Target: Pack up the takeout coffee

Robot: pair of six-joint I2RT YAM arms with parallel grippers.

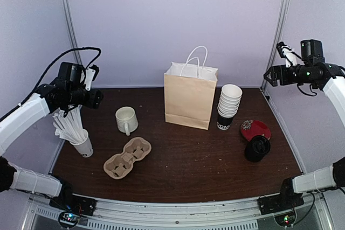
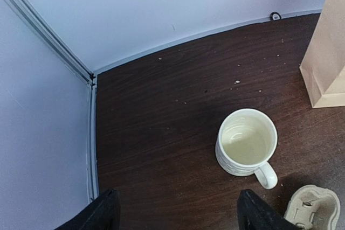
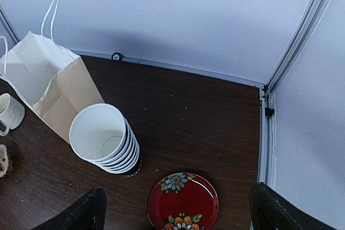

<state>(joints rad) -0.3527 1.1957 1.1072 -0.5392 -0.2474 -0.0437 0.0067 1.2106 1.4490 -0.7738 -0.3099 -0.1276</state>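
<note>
Cups (image 1: 229, 105) are sitting nested in one stack just right of the bag (image 1: 190, 99), close against its side, open ends up. Only the bottom one is showing its black wall and white lettering. The rest are just showing white rims. Lids (image 1: 257, 148) are lying in a black pile right of the bag and nearer the arms, just in front of the plate (image 1: 255, 129). Carrier (image 1: 127, 157) is sitting left of the bag, toward the front, with nothing in it.

Left gripper (image 2: 178, 214) is hanging high to the left of the bag, looking down at the mug (image 2: 247, 143), jaws spread wide and holding nothing. Right gripper (image 3: 180, 214) is hovering high to the right of the bag, above the stack and the plate, jaws also wide apart with nothing between them.

My guess on handling: these are going to be feather-light and empty, so weight isn't the worry, squashing is. The thin paper wall is probably going to cave under a hard pinch, and the rolled rim is the stiffest bit. I'd be going for the top cup, one finger inside and one outside just under the rim, pulling straight up. Nested cups tend to stick, so a second one might be coming along, or the whole stack tipping into the bag. Lids are looking like slick thin plastic, so I'd be pinching one by its edge. Can't tell how many are in that pile.
</note>
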